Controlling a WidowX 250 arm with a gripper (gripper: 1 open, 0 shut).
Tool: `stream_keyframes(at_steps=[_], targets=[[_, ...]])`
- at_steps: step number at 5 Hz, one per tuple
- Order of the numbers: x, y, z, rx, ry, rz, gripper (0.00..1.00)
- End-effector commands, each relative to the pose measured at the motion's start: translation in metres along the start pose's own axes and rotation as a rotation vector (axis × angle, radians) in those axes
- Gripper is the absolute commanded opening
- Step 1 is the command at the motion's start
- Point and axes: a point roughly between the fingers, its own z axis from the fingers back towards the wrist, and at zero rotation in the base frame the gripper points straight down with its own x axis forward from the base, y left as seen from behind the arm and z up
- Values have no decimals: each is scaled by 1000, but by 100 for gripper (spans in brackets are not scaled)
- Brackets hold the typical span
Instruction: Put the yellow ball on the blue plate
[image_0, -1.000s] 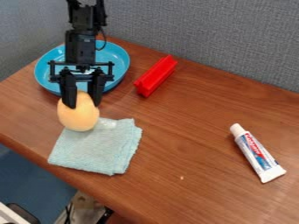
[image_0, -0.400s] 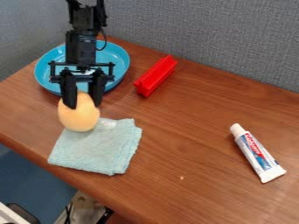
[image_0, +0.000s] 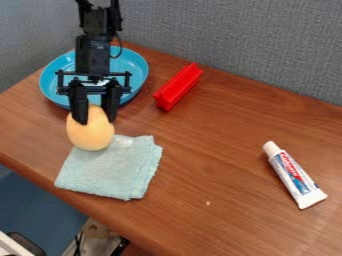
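above the teal cloth, the fingers pinch the yellow ball

A pale teal cloth, a red block and a toothpaste tube lie on the wooden table.

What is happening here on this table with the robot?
The robot arm has its end effector closed on the yellow ball, with one finger on each side. The ball is not on the blue plate; it is in front of it, by the pale teal cloth. I cannot tell if the ball is lifted. A red object and a tube lie to the side.
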Motion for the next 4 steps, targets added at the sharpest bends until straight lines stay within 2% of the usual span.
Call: stream_keyframes(at_steps=[1, 4], targets=[[2, -1, 7, -30, -11, -6, 0], [2, -3, 5, -29, -5, -14, 0]])
